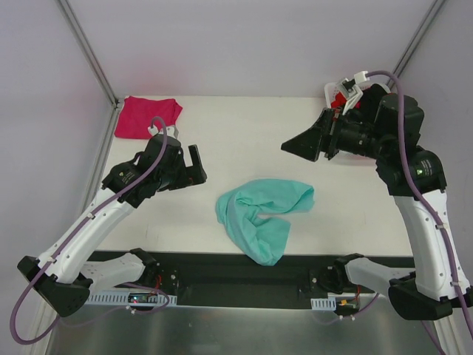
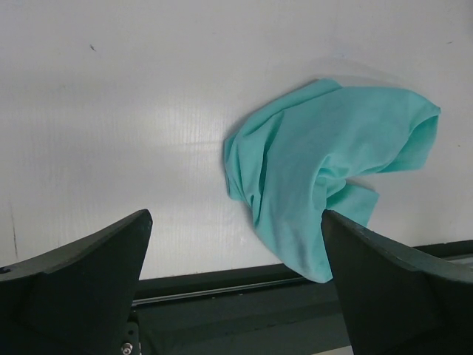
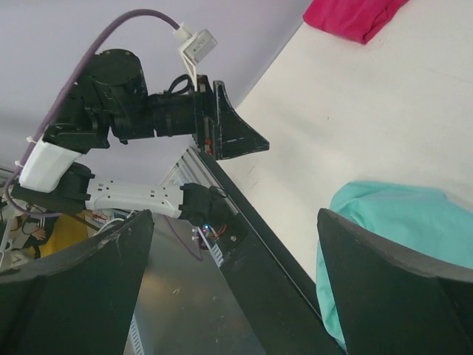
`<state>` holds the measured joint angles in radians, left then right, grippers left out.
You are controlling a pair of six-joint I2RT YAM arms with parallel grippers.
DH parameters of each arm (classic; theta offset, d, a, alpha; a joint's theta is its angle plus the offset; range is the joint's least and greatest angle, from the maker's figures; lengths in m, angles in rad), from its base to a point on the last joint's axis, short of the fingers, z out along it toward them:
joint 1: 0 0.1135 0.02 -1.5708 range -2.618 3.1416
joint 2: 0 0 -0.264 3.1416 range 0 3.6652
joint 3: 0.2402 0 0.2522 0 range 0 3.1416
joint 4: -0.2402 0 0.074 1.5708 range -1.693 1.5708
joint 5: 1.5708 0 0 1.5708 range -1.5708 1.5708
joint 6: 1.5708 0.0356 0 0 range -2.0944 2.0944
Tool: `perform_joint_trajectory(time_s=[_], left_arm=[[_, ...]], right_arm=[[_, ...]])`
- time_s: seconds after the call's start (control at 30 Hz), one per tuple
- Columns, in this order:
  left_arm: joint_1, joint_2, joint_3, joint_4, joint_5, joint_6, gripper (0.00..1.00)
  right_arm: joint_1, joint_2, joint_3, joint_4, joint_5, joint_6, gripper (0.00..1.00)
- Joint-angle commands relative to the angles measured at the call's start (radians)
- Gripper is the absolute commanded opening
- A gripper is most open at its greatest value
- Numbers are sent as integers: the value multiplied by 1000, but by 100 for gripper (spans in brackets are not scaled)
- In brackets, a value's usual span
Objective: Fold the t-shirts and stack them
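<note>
Top external, teal t-shirt (image 1: 255,222) crumpled on table (image 1: 236,140), between left jaws and right jaws, both wide, empty.

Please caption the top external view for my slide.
Crumpled teal t-shirt at centre, pink t-shirt in the far-left corner.

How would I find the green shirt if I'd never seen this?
Start at the white table. Near the middle of its front edge lies the crumpled teal t-shirt. Nothing else is teal; the pink t-shirt lies in the far left corner.
</note>
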<state>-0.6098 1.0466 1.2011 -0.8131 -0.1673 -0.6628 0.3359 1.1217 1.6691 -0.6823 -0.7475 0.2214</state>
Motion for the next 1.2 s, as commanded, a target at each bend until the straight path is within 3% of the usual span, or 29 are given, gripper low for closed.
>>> perform_joint_trajectory(time_s=[0.0,0.07,0.2,0.4,0.7,1.03,1.17], left_arm=[[-18,10,15,-5,-11,-4,99],[-53,42,21,-6,-15,-1,99],[-157,137,41,-8,-92,5,99],[-240,276,46,15,-91,-40,99],[-261,328,9,84,-40,-72,99],[-277,331,2,84,-52,-78,99],[-278,326,-5,84,-51,-80,99]], right_arm=[[54,-25,-35,-106,90,-83,96],[90,-65,-133,-129,135,-91,96],[109,-126,-319,-198,375,-102,96],[109,-226,-575,-204,543,-50,96],[107,-315,-795,-141,547,35,99],[109,-384,-974,-79,525,73,74],[107,-361,-1011,-36,499,82,72]])
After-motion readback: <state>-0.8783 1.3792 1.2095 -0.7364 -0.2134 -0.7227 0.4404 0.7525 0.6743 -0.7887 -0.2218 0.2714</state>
